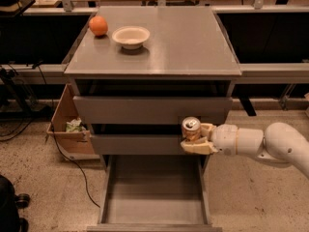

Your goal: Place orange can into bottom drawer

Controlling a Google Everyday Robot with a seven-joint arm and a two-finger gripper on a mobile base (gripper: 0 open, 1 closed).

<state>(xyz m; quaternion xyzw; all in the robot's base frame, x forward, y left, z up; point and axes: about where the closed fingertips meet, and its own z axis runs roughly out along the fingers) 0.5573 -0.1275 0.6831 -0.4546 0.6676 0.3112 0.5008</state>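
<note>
The orange can (pixel 190 128), silver top up, stands upright in my gripper (pixel 197 138). The gripper's pale fingers are shut around the can's lower half. The arm comes in from the right. The can hangs in front of the middle drawer's right end, above the right rear corner of the bottom drawer (pixel 154 216). That drawer is pulled out wide, and its flat grey floor is bare.
The grey cabinet top (pixel 193 47) carries an orange fruit (pixel 98 25) and a white bowl (pixel 131 36). The top drawer (pixel 145 109) and middle drawer (pixel 135 144) are pulled out slightly. A cardboard box (pixel 67 124) and cables lie on the floor at the left.
</note>
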